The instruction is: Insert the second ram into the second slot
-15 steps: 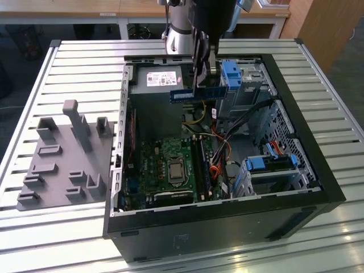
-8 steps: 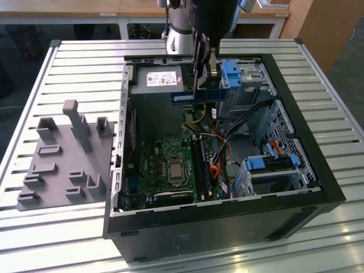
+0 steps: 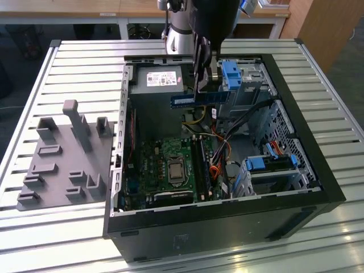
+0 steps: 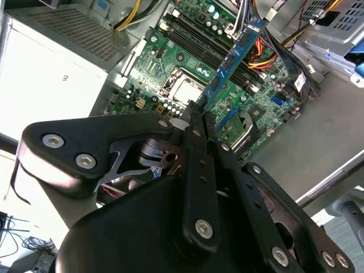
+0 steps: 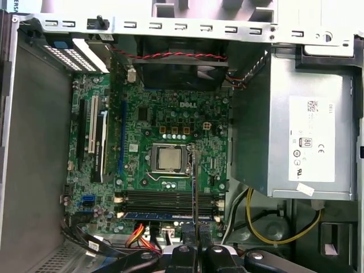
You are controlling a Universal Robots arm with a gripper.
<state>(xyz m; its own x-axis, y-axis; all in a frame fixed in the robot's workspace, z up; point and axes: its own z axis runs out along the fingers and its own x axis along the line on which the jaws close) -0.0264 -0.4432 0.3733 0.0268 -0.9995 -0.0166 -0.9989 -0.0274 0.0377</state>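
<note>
**Operator:** Pincer state?

**Technician:** The pincer is clenched on the second ram at mid-length. The ram is airborne over the far half of the open computer case.

**Operator:** Alignment?

**Technician:** The ram's long axis runs from the exterior view's left to its right. The memory slots run near-far, below and nearer, so it is judged crosswise. One slot holds a blue stick.

**Operator:** Surroundings?

**Technician:** Slatted surface, with a grey fixture left and the case right. Wooden desks stand beyond.
</note>
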